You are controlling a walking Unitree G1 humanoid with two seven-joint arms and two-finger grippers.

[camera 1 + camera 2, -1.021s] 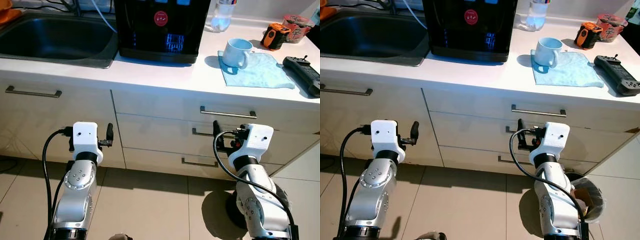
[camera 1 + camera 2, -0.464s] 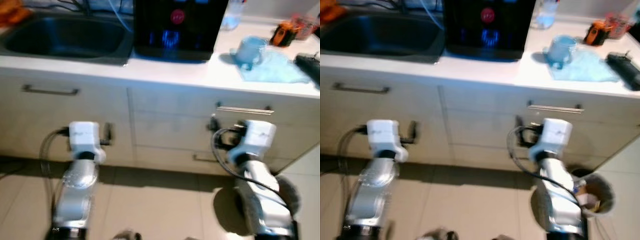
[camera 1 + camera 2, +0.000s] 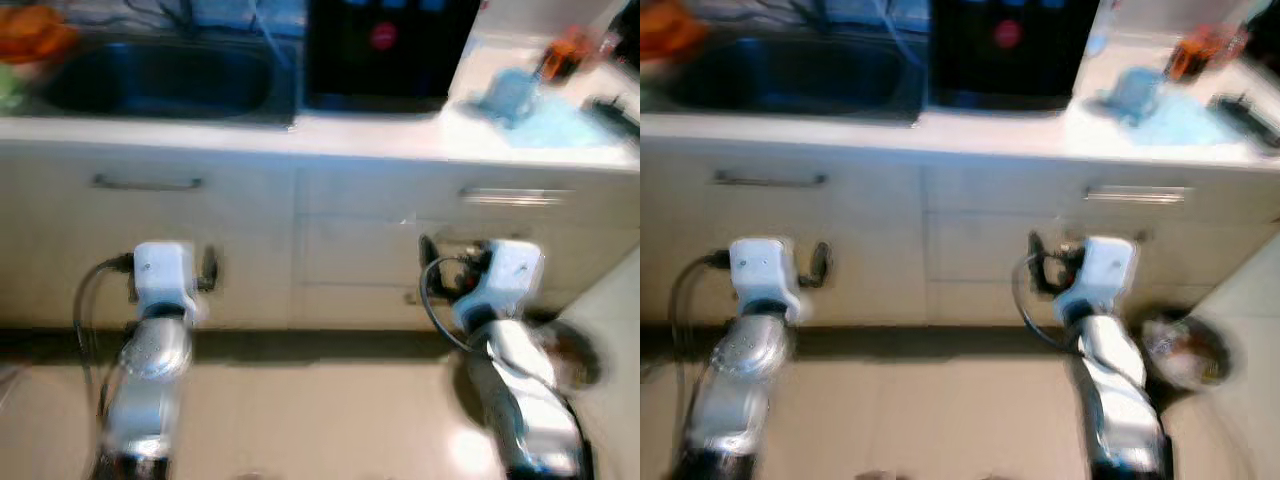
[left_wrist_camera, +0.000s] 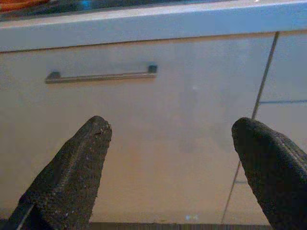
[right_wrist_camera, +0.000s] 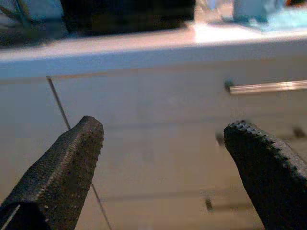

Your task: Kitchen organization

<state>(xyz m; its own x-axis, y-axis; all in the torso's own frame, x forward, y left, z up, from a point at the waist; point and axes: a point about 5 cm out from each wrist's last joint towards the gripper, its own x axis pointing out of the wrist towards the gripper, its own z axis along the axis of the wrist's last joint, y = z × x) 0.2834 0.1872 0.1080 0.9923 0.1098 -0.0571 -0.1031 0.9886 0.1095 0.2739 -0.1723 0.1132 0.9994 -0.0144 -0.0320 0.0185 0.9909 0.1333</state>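
Nearest the camera, the left gripper [image 4: 172, 158] is held low in front of the cream cabinet front [image 4: 158, 139], its two black fingers spread wide with nothing between them; a slim metal bar handle [image 4: 100, 75] sits on the panel ahead of it. The right gripper [image 5: 163, 163] is likewise spread and empty, facing the cream drawer fronts [image 5: 158, 110], with a metal drawer handle [image 5: 268, 86] off to one side. Beside the right arm, on the tiled floor, stands a small waste bin [image 3: 1185, 350] lined with a bag.

Farther off, the white countertop [image 3: 370, 132] carries a dark steel sink [image 3: 160, 85] toward its left end, a black countertop appliance [image 3: 385, 50] with a round red badge near the middle, and toward the right end a pale blue mug [image 3: 508, 92] on a pale blue cloth [image 3: 545, 120]. An orange object [image 3: 565, 50] lies behind the cloth.

Judgement: the robot appears to be in transit along the counter, no item yet engaged. The next move calls for settling in front of a chosen item and raising an arm to counter height.

Heavy blur leaves no writing legible; the red badge cannot be read.
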